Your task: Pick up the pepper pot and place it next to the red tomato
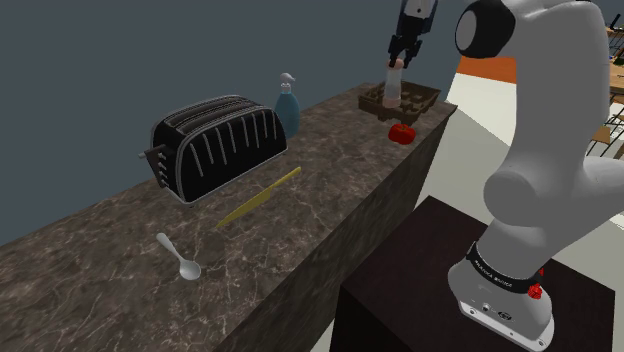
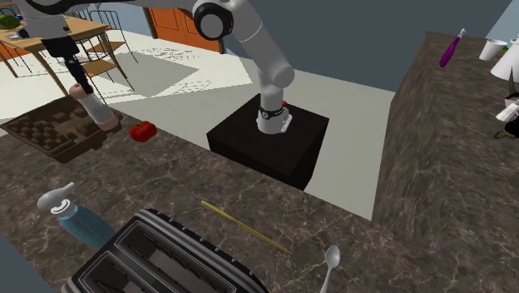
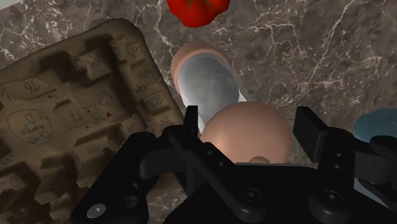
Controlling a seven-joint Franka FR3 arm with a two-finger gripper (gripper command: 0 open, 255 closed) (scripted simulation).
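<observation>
Grasping the pinkish, grey-waisted pepper pot (image 3: 210,83) by its rounded top in the black end effector (image 3: 251,124), leaving the base free below for setting beside the round red tomato (image 3: 197,9) just ahead.

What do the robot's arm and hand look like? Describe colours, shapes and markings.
The arm has rounded white links and dark joint caps. A black band with white lettering rings its base, near a small red button. The hand is all black and blocky, with two flat fingers.
</observation>
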